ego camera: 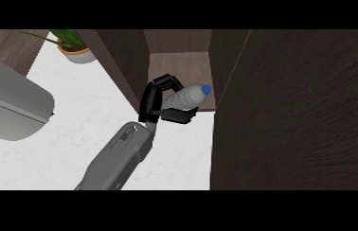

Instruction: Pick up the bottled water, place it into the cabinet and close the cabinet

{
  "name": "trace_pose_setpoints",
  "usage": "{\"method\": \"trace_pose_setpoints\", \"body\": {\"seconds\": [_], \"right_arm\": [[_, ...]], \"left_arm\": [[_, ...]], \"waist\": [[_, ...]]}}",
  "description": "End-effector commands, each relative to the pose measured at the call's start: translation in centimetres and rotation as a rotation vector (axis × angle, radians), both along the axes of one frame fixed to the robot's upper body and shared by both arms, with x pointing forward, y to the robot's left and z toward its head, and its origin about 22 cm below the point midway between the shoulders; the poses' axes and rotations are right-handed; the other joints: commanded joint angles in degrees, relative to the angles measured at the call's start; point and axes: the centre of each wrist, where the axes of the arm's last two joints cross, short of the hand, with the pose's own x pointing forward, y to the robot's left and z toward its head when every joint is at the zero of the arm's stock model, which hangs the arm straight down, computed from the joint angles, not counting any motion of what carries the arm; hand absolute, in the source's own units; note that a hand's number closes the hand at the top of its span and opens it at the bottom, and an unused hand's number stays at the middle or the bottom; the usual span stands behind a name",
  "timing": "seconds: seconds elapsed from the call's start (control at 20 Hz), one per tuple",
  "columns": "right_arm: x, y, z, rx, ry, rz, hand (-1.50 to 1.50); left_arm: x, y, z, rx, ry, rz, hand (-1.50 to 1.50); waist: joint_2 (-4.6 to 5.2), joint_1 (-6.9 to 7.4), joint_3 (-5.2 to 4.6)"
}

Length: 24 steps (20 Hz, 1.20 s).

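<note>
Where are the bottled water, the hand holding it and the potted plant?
bottled water (187, 96): head view, clear body.
left hand (150, 102): head view, black palm.
potted plant (77, 52): head view, pot rim.

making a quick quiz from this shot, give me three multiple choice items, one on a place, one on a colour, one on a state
1. Where is the bottle?
A. lying on the counter by the plant
B. in the hand at the cabinet's opening
C. on the grey appliance

2. What colour is the bottle's cap?
A. blue
B. red
C. white

3. How is the cabinet?
A. shut
B. open, with its door swung out
C. without any door

Answers:
1 B, the hand curls round the bottle in front of the cabinet's shelf.
2 A, the cap at the bottle's end is blue.
3 B, the shelf shows inside and the dark door stands out at the right.
</note>
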Motion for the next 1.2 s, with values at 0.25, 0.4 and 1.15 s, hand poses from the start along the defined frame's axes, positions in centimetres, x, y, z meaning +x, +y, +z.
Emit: {"method": "trace_pose_setpoints", "body": {"seconds": [0.25,0.4,1.15], "right_arm": [[-0.2,-0.8,1.2,0.038,-0.035,0.020,-1.50],[0.4,-1.5,1.5,0.026,-0.037,0.029,-1.50],[0.2,-2.0,1.5,0.025,-0.069,0.049,-1.50]], "left_arm": [[5.1,-1.3,4.2,-0.020,0.092,0.091,1.50],[5.7,-1.7,4.5,0.039,0.074,0.151,1.50],[8.2,0.7,4.3,0.459,0.000,0.480,-1.50]], "waist": [[0.57,-1.37,-0.01],[0.82,-1.19,0.02],[1.83,-2.80,0.00]]}}
